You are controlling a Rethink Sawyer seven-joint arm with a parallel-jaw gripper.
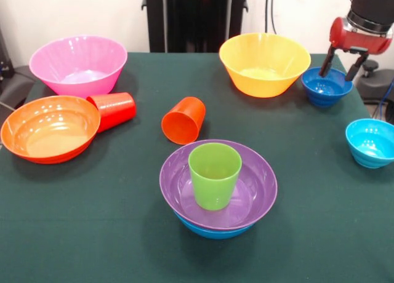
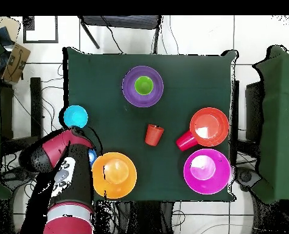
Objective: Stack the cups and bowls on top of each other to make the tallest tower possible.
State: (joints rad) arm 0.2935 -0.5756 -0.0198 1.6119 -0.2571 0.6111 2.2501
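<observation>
One dark green tablecloth, white wall, tiled floor

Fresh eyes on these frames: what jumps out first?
The tower at the table's near middle: a green cup upright in a purple bowl nested in a blue bowl. Next, the gripper at the far right, open, its fingers hovering above the small dark blue bowl beside the yellow bowl. Red cup lies tipped over against the orange bowl, orange cup tipped over mid-table.
</observation>
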